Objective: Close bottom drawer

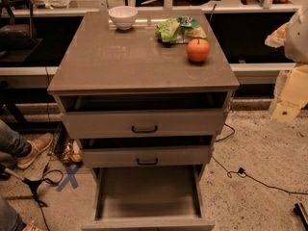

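Note:
The bottom drawer (147, 194) of the grey-brown cabinet is pulled far out toward me. Its long plain tray is empty. Its front panel (144, 224) lies at the bottom edge of the view, and its handle is out of view. The middle drawer (147, 156) and the top drawer (144, 123) above it each stand slightly open, with black bar handles. My gripper (290, 97) is a pale yellow and white shape at the right edge. It hangs in the air right of the cabinet, well above the bottom drawer and apart from it.
On the cabinet top (110, 57) stand a white bowl (123, 17), a green bag (179, 30) and an orange (198, 50). Cables (250, 177) run over the floor at the right. A person's shoe (34, 148) and a blue tape cross (70, 176) are at the left.

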`<state>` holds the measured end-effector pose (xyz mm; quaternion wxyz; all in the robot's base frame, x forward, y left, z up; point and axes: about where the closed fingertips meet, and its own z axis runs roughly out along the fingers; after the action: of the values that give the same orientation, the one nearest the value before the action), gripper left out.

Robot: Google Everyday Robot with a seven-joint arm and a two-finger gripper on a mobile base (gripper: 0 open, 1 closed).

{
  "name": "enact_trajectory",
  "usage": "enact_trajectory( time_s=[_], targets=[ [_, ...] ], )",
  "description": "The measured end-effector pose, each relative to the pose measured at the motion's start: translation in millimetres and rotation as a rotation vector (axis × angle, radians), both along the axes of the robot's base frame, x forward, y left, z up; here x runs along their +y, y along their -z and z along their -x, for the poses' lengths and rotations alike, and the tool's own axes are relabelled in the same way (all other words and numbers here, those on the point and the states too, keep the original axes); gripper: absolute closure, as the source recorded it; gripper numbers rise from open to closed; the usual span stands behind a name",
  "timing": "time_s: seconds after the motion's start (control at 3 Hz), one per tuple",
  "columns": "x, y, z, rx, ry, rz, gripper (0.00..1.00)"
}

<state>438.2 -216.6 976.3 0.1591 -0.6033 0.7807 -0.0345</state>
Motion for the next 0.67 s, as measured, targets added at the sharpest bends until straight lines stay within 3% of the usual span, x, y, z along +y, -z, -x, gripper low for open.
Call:
enact_trajectory(
  time_s=[0.33,0.67],
  targets=[
    [0,0,0,0.000,0.000,0.000,0.00],
    [1,37,12,0.069,0.069,-0.092,0.00]
  ],
)
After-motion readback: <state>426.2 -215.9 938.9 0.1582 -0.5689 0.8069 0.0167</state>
